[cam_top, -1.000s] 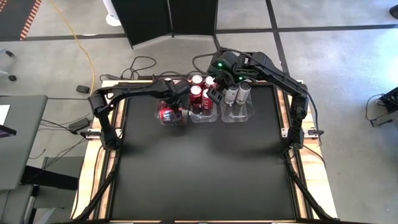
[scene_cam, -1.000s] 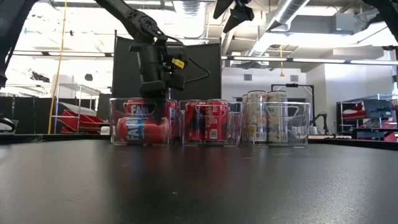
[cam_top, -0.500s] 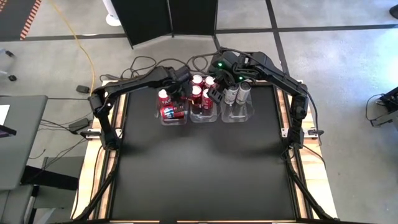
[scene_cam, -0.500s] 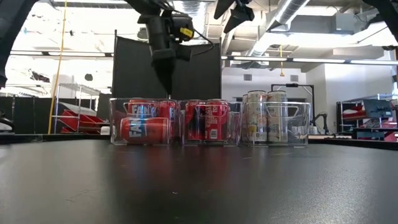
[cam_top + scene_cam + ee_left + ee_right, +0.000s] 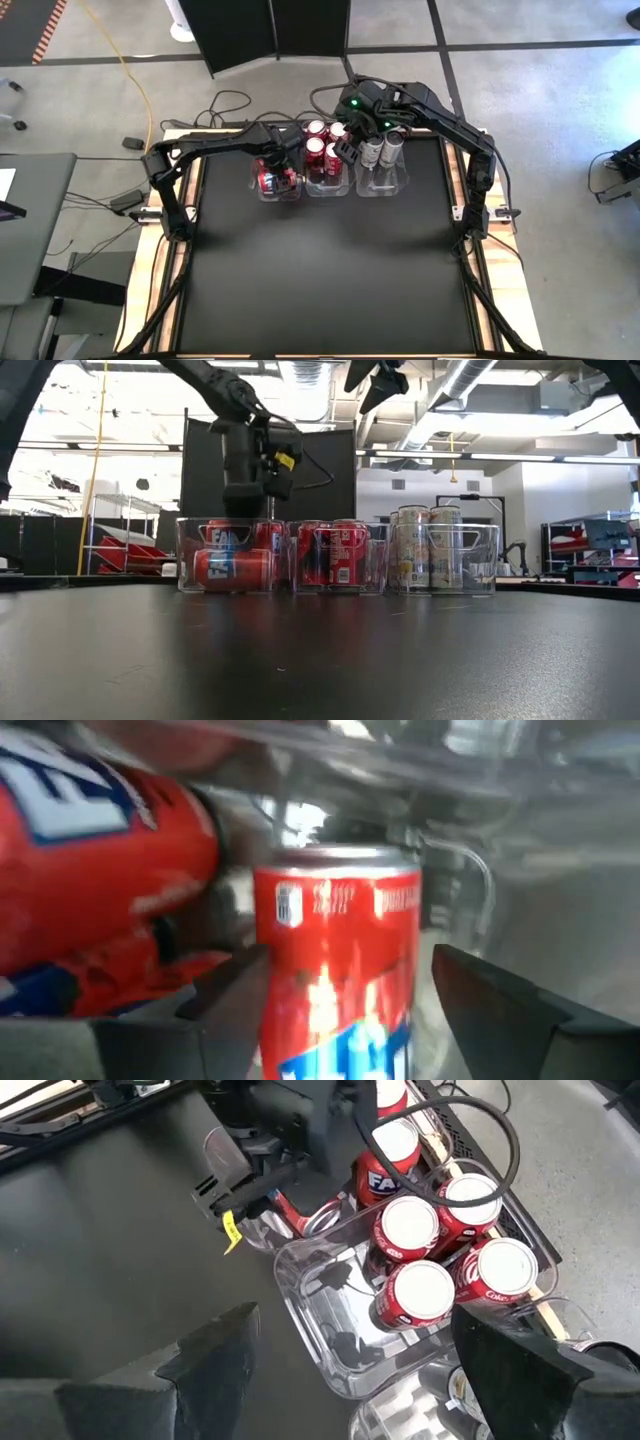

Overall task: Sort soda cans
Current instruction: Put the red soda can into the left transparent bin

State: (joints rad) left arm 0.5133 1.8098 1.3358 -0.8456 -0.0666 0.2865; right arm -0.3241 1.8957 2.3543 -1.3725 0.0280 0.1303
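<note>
- At the far edge of the table [image 5: 330, 270], three clear bins stand in a row; the sorting shows by bin. The left bin [image 5: 228, 555] holds red cans, two upright [image 5: 335, 970] and one lying on its side [image 5: 232, 568]. The middle bin [image 5: 330, 1320] holds four upright red cans [image 5: 425, 1265]. The right bin [image 5: 445, 560] holds the silver-grey cans [image 5: 425, 550].
- The left gripper [image 5: 340, 995] reaches down into the left bin, its fingers [image 5: 225, 1005] straddling the lying red can. The jaws stand apart on either side; whether they press on the can cannot be told. The straddle suits either a release or a re-grip of this can.
- The right gripper [image 5: 350, 1370] hangs above the middle bin, jaws wide and holding nothing, probably parked clear of the left arm's working space.
- Change: half a second earlier the left gripper was raised above the left bin; it has now dropped back inside. The right arm and all cans in the other two bins have not moved.
</note>
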